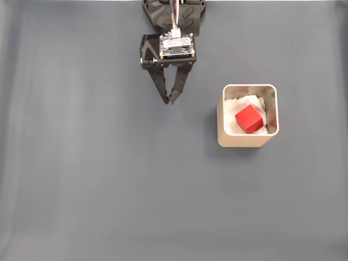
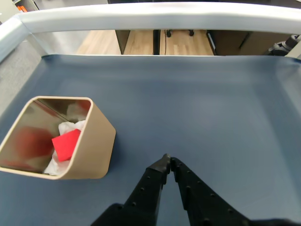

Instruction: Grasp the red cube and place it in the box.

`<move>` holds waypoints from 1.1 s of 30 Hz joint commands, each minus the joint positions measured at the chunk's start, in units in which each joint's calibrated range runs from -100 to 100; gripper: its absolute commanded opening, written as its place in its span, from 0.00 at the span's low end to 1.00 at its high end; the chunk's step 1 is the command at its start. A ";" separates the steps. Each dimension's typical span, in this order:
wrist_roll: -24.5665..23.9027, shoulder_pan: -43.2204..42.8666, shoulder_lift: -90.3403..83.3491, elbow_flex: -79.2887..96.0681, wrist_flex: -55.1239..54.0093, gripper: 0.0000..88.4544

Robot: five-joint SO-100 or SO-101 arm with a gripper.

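Note:
The red cube [image 1: 249,119] lies inside the beige box [image 1: 221,130], resting on white padding; in the wrist view the red cube [image 2: 67,144] shows through the box's open top, and the box [image 2: 96,147] stands at the left. My black gripper [image 1: 169,101] hangs over the bare mat to the left of the box in the fixed view, well apart from it. Its fingertips meet at a point and hold nothing. In the wrist view the gripper [image 2: 167,162] enters from the bottom edge, tips together, to the right of the box.
A dark grey-blue mat [image 1: 98,179] covers the table. In the wrist view a pale raised rail [image 2: 155,16] borders the mat's far edge, with wooden floor beyond. The arm's base [image 1: 174,13] sits at the top of the fixed view.

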 commanded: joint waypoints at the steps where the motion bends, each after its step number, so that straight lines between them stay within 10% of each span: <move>1: -0.10 1.04 -4.62 3.36 0.25 0.00; 33: 0.59 0.19 -15.79 18.03 21.10 0.00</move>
